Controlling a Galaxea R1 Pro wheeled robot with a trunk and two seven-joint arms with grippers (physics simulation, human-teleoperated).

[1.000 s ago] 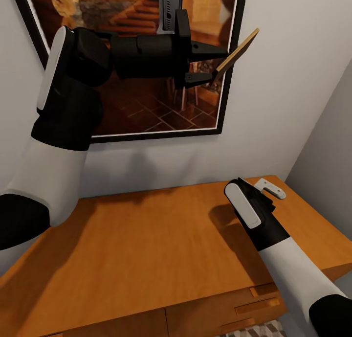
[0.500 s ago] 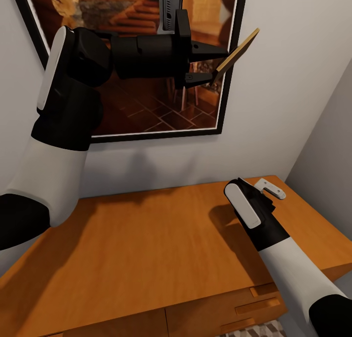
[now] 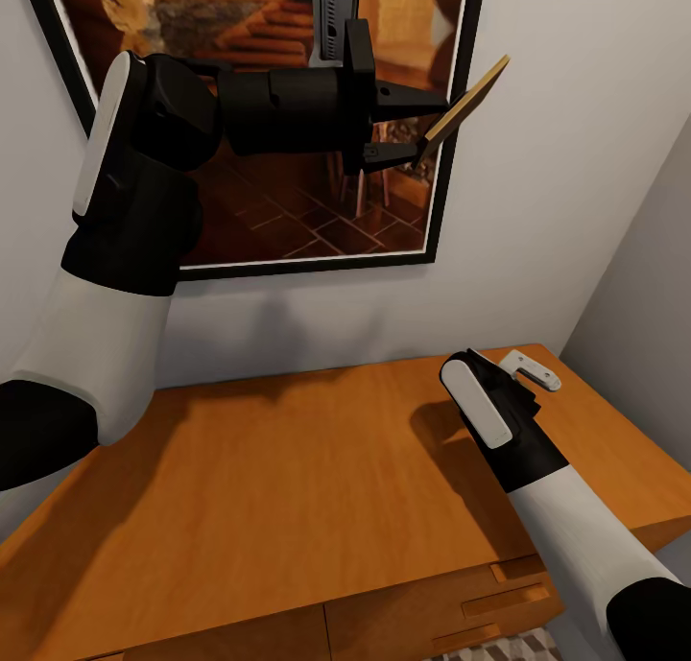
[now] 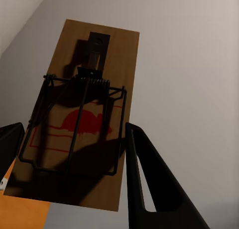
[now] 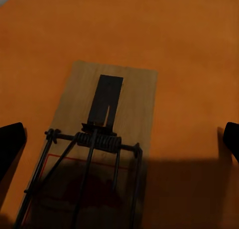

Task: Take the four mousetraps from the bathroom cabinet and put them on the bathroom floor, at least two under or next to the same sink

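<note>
Dim uneven light, sharp renders, dark shadows

The right gripper (image 5: 119, 139) hides behind its wrist in the head view.

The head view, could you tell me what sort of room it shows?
Probably a furnished room corner indoors: an orange-brown wooden cabinet against a pale wall, a large framed picture above, and patterned floor tile below.

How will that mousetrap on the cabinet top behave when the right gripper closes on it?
The mousetrap looks like a thin, rigid board, so probably stiff and light. Lying flat on the smooth cabinet, it may slide. Its wire spring parts could snag the fingers.
</note>
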